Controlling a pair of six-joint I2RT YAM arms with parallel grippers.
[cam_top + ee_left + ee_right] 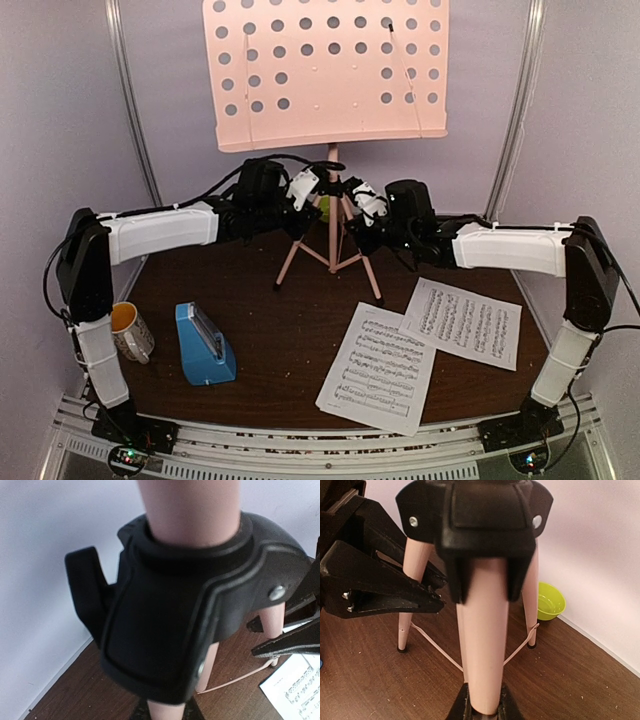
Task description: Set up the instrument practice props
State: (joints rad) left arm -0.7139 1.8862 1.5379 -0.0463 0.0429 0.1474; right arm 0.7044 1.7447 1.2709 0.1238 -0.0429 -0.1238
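Where one stand (330,125) rises, two pages (378,368) (462,322), metronome (205,345)

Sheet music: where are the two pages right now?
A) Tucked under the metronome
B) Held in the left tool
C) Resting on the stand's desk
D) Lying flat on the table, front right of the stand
D: both pages lie flat on the table, front right of the stand, whose desk holds no paper.

Pink music stand (325,70) upright; sheets (380,368), metronome (205,345) before it.
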